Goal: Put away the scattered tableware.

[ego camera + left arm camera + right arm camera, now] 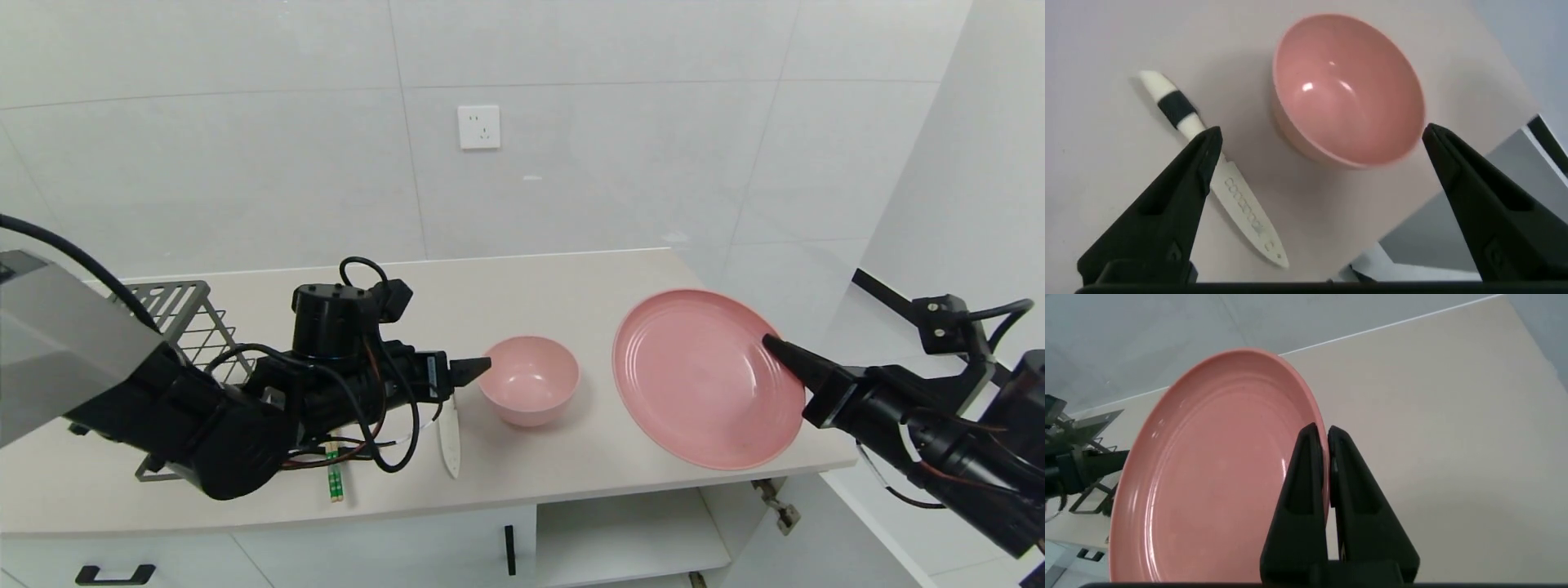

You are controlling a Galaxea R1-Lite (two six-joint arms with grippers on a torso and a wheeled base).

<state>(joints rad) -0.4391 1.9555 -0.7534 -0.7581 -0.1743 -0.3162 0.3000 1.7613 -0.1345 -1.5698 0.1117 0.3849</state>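
A pink bowl (529,380) stands upright on the beige counter (571,286), near its middle. My left gripper (480,367) hangs open just left of the bowl; in the left wrist view its fingers (1192,188) straddle the bowl (1347,90) from above without touching it. A large pink plate (702,376) is held tilted above the counter's right end. My right gripper (771,343) is shut on the plate's right rim (1319,416), one finger on each face. A white knife (450,433) with a black band on its handle lies under the left gripper (1323,135), beside the bowl.
A wire dish rack (180,314) stands at the counter's left, partly behind the left arm. Chopsticks (335,482) lie near the front edge. Below the counter an open cabinet shelf (629,539) shows. The counter's back edge meets a tiled wall.
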